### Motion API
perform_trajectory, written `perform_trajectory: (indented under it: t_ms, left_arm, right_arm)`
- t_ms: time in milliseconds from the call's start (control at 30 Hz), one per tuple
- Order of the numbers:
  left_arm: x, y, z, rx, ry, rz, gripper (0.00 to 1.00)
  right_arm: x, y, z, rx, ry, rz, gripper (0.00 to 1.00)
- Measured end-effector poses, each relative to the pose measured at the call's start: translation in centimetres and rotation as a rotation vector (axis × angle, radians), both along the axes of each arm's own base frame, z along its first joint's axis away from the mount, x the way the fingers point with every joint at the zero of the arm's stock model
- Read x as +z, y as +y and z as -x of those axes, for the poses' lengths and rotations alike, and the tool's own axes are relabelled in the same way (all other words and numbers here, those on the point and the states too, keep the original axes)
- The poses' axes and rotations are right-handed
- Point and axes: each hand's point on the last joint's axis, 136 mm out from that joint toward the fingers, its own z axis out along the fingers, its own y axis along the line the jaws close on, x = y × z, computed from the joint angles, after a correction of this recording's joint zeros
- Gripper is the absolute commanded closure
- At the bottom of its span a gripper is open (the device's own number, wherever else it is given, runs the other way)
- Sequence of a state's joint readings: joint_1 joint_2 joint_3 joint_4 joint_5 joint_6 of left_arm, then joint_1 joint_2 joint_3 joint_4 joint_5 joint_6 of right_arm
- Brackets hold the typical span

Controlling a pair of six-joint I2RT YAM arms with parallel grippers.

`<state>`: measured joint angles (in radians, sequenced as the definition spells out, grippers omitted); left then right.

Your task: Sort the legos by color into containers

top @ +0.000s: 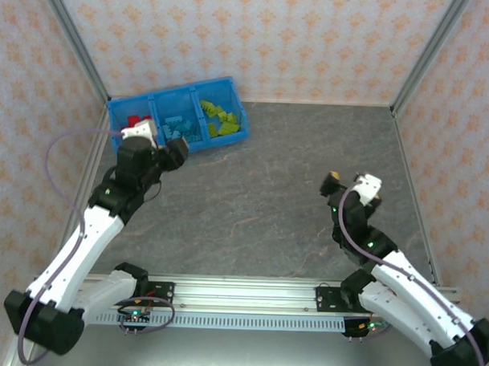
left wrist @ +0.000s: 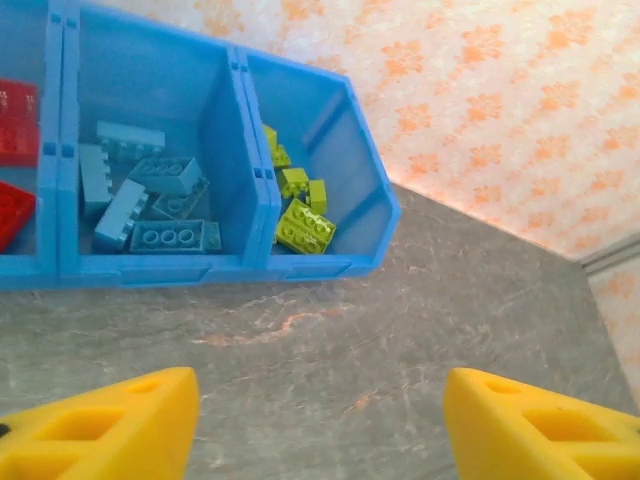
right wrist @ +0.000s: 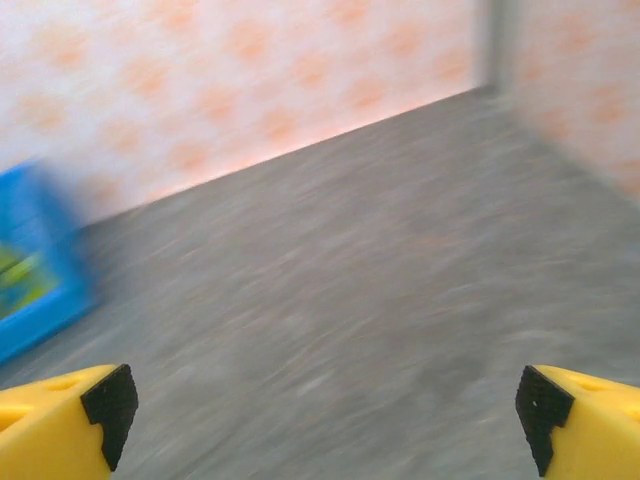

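Progress: sorting looks done | red, light-blue and yellow-green studded plastic legos [top: 180, 129] lie by colour in three compartments of the long bright-blue plastic tray [left wrist: 200, 272], upper left | no brick seen loose on grey table [top: 276, 200] | left fingers [left wrist: 110, 425], right fingers [right wrist: 50, 420]: spread, holding nothing

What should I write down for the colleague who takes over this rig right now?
Left tool: open, holding nothing, near the blue tray.
Right tool: open, holding nothing, over the table, far from the tray.
Red bricks in the left compartment, light blue bricks in the middle, yellow-green bricks in the right.
Done: every brick I see is sorted by colour.
Left to do: probably nothing; only check.
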<state>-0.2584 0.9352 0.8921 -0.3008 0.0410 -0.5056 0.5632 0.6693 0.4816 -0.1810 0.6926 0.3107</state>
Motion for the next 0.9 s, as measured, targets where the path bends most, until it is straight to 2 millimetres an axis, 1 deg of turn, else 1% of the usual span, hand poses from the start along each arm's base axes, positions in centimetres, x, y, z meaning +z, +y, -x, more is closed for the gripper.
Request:
perform_trajectory:
  t_ms: [67,100,133,200,233,333,367,433,500,533,600,667,733,767,800,833,900]
  left_arm:
    - [-1.8,1.3,1.0,0.035,-0.002,-0.056,0.14]
    - [-2.9,1.9,1.3,0.055,0.004,-0.093,0.05]
    - [-4.1,2.6,1.5,0.076,0.014,-0.138,0.00]
    - [-6.2,3.6,1.5,0.099,0.021,-0.226,0.00]
    - [-7.4,4.1,1.5,0.107,0.026,-0.275,0.00]
    - [-10.6,5.2,1.3,0.125,0.078,-0.399,0.00]
    - [-11.4,5.4,1.0,0.128,0.093,-0.430,0.00]
    - [-12.7,5.9,0.3,0.135,0.113,-0.469,0.00]
    - [-13.6,6.8,-0.4,0.144,0.130,-0.497,0.00]
    - [-13.8,7.4,-0.9,0.158,0.123,-0.506,0.00]
    - [-14.0,8.5,-1.8,0.182,0.099,-0.502,0.00]
    - [-15.1,10.4,-2.7,0.219,0.087,-0.475,0.00]
    - [-17.2,12.1,-3.6,0.250,0.094,-0.455,0.00]
    - [-18.7,12.4,-3.7,0.234,0.128,-0.456,0.00]
    - [-20.0,12.2,-3.8,0.209,0.160,-0.461,0.00]
    - [-20.9,11.6,-4.1,0.174,0.170,-0.465,0.00]
    - [-21.6,10.0,-4.6,0.111,0.160,-0.471,0.00]
  right_arm:
    - [-2.4,-3.1,0.3,-0.114,0.019,0.070,0.01]
    - [-3.8,-4.6,0.5,-0.170,0.046,0.099,0.01]
    - [-4.9,-6.0,0.6,-0.219,0.072,0.116,0.01]
    - [-6.6,-8.2,0.3,-0.295,0.115,0.123,0.01]
    - [-7.3,-9.2,-0.1,-0.323,0.128,0.114,0.01]
    - [-10.0,-11.0,-1.9,-0.370,0.179,0.098,0.01]
    - [-10.8,-11.2,-2.6,-0.369,0.190,0.098,0.01]
    - [-12.7,-10.8,-4.8,-0.323,0.221,0.098,0.02]
    - [-14.2,-9.4,-7.2,-0.219,0.275,0.093,0.01]
    - [-14.2,-8.5,-8.6,-0.156,0.253,0.083,0.01]
    - [-14.2,-7.3,-10.0,-0.079,0.221,0.071,0.01]
    - [-13.9,-6.8,-10.5,-0.039,0.202,0.071,0.01]
    - [-13.2,-6.5,-10.9,-0.022,0.174,0.071,0.01]
    - [-13.1,-6.4,-11.0,-0.015,0.169,0.070,0.01]
    - [-13.0,-6.3,-11.1,-0.007,0.165,0.071,0.01]
    - [-13.0,-6.1,-11.2,0.002,0.166,0.071,0.01]
    - [-13.0,-5.9,-11.3,0.018,0.166,0.074,0.01]
